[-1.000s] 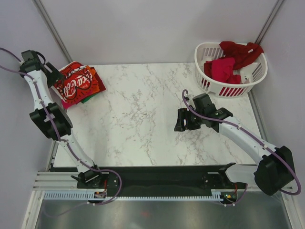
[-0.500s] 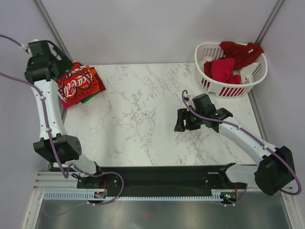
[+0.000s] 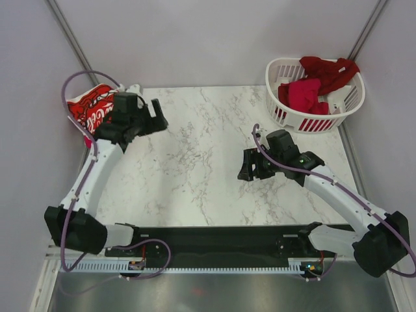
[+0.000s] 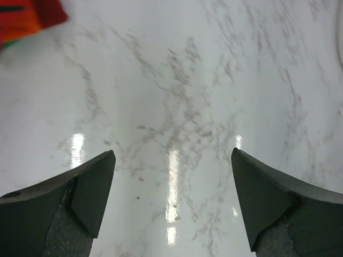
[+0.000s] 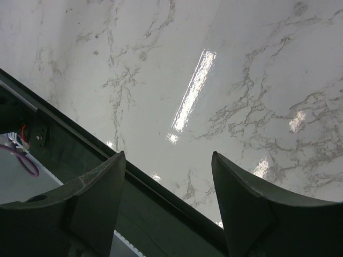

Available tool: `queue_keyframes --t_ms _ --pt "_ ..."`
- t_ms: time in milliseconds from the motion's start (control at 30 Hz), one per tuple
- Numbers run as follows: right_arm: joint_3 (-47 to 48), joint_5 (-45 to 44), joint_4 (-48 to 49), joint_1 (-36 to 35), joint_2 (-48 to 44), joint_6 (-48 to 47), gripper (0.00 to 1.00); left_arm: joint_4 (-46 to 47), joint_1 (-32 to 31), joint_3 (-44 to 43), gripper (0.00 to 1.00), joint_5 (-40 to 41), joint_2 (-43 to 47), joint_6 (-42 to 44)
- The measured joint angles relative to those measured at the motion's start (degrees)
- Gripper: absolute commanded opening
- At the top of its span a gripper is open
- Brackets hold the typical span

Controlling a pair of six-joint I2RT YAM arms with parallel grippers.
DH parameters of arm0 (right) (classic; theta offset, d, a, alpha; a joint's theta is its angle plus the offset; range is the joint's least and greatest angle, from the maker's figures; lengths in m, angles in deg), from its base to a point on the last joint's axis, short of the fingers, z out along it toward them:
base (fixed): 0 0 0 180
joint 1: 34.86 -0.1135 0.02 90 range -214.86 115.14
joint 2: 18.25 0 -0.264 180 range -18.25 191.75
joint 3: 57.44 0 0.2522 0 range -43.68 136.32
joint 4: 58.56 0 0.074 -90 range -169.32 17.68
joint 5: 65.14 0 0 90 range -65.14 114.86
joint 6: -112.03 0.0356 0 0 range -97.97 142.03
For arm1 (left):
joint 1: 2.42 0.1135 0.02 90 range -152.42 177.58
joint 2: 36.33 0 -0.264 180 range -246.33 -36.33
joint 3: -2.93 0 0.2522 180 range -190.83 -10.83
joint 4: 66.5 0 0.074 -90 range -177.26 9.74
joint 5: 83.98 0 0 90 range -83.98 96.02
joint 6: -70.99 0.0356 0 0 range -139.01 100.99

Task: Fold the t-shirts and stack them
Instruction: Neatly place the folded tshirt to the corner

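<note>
Left black two-finger gripper (image 3: 159, 115), wide and empty, hung beside the folded red Coca-Cola t-shirt (image 3: 93, 108); right gripper (image 3: 245, 164), likewise wide, farther off.

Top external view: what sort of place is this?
Probably a robot lab cell, not a home: a marble-look table boxed in by plain grey panels, two arms bolted to a rail at its near edge, and a laundry basket holding red t-shirts.

Table (image 3: 195, 156): glossy, smooth, marble-look, reflecting lights. T-shirts (image 3: 91, 110): soft matt cloth. Basket (image 3: 296, 121): white slatted plastic.
</note>
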Motion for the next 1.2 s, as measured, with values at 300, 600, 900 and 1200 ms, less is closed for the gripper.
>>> queue_keyframes --t_ms 300,600,900,1200 --pt "0.0 -0.7 0.0 -1.0 -4.4 1.3 0.79 12.4 -15.2 28.2 1.0 3.5 33.3 5.6" --pt "0.2 -10.6 -1.4 -1.2 -15.5 4.0 0.84 34.5 -15.0 51.4 1.0 8.6 66.2 19.1" --pt "0.8 -17.7 -8.8 -1.2 -27.7 8.1 0.9 37.8 -15.0 55.3 1.0 10.1 66.4 19.1" --pt "1.8 -23.3 -12.7 -1.2 -35.4 11.5 0.93 30.9 -15.0 53.0 1.0 7.8 63.1 4.9"
